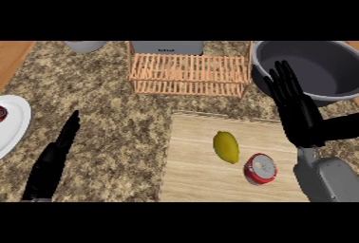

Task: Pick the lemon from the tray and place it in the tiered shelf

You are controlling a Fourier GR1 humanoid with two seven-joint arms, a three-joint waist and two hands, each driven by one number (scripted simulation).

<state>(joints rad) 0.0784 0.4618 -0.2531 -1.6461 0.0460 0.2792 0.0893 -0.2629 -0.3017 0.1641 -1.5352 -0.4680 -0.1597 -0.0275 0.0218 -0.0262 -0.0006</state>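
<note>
The right hand [300, 111] hides part of the grey pot's [329, 66] rim.

One lemon [226, 146] and one red can [260, 168] lie on one wooden tray [196, 175]. One wooden slatted tiered shelf [188, 73] stands behind it. There is one large grey pot [336, 71], one white plate [14, 124] (only partly in view at the left edge, with one small dark red item [2, 114] on it), one grey appliance [167, 47] and one grey vessel [85, 46] at the top edge. Two black hands show: one left hand [52, 161], one right hand [298, 111].
</note>
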